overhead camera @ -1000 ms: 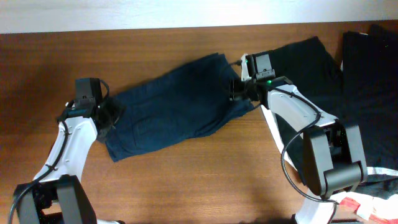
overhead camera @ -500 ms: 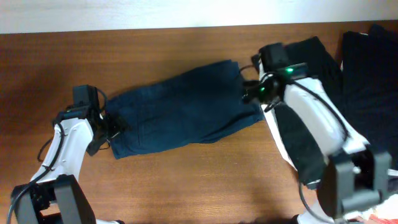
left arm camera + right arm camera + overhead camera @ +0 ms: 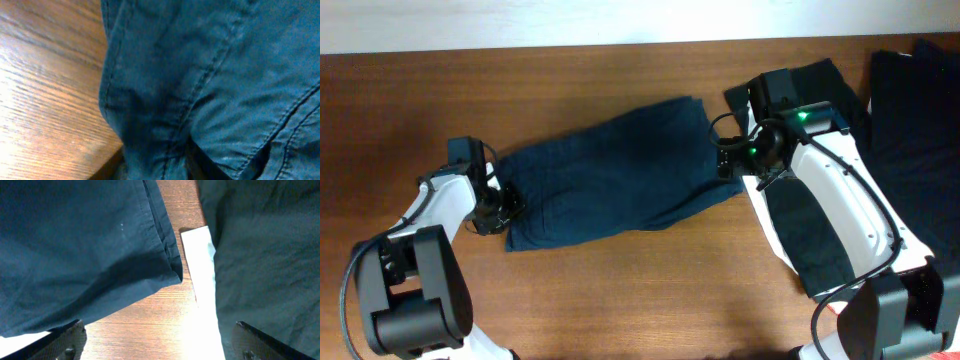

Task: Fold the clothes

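Note:
The clothes in play are navy-blue shorts (image 3: 620, 175) spread slantwise across the middle of the table. My left gripper (image 3: 503, 208) sits at their lower left end. In the left wrist view, seamed navy cloth (image 3: 225, 75) fills the frame and bunches between the two dark fingers, so the left gripper (image 3: 160, 170) is closing on the cloth. My right gripper (image 3: 728, 160) hovers at the shorts' right hem (image 3: 75, 255). The right gripper (image 3: 162, 342) stands open, with only wood and a white strip between its fingertips (image 3: 70, 340).
A black garment (image 3: 805, 235) lies on a white sheet (image 3: 200, 270) under my right arm. More black clothes (image 3: 915, 130) are piled at the right edge. Bare wooden table (image 3: 620, 290) runs along the front and far left.
The left gripper is closing on the shorts' left end. The right gripper has opened wide and drawn back to the right of the hem. The shorts have slid slightly rightward.

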`<state>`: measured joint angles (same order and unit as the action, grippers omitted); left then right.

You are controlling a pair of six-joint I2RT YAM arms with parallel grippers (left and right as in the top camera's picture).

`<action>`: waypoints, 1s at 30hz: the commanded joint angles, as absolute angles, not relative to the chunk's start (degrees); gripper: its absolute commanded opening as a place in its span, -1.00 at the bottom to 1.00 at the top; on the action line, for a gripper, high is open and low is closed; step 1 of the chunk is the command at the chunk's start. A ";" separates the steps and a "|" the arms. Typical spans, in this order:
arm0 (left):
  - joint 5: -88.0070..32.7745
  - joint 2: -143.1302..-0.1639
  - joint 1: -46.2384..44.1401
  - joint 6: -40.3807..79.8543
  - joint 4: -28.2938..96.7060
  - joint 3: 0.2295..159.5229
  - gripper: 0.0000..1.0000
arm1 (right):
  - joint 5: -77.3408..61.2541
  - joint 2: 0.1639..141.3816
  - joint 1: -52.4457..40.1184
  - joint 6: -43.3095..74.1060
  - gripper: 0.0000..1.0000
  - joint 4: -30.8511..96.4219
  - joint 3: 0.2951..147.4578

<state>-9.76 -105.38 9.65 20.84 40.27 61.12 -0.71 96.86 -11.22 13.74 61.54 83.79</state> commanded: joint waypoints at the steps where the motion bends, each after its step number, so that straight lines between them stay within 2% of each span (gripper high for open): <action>1: -10.68 -109.06 10.81 20.91 46.81 62.54 -0.71 | -7.40 97.12 -11.25 14.20 0.61 59.77 83.85; 2: -9.96 -108.92 11.42 20.88 51.66 66.19 -0.86 | -9.26 97.12 -11.27 14.13 0.24 58.57 83.83; 3: -7.99 -108.84 11.46 20.88 56.38 70.08 -0.88 | -11.51 97.25 -11.29 14.13 -0.33 57.54 83.79; 5: -5.93 -108.57 11.29 20.36 64.18 77.14 -0.91 | -15.42 98.45 -11.84 13.87 -0.71 56.25 83.79; 7: -6.00 -108.05 11.29 19.57 71.75 84.82 -0.92 | -17.26 101.27 -14.46 13.72 -0.92 55.37 83.79; 11: -6.02 -105.62 10.79 19.57 79.00 92.33 -0.92 | -23.46 109.93 -23.38 13.74 -0.92 48.90 83.79; 15: -6.20 -101.97 9.82 19.59 79.61 93.17 -0.92 | -35.35 119.09 -34.15 13.98 -0.92 35.92 83.79; 21: -6.76 -97.58 9.47 19.59 79.79 94.52 -0.92 | -35.29 128.16 -47.35 17.41 -0.89 23.05 83.81; 23: -6.81 -96.40 9.47 19.59 79.79 95.04 -0.92 | -34.92 128.01 -47.44 17.41 -0.69 20.71 84.40; 24: -6.59 -95.85 9.47 19.09 80.60 95.04 -0.92 | -34.92 127.37 -45.50 17.10 -0.48 24.25 86.50; 25: -6.57 -95.85 9.47 17.65 81.30 95.04 -0.92 | -34.70 126.37 -43.07 15.68 -0.38 29.04 88.64; 30: -4.69 -95.85 9.47 16.78 81.95 95.02 -0.92 | -25.54 122.87 -27.68 7.77 -0.32 53.49 96.23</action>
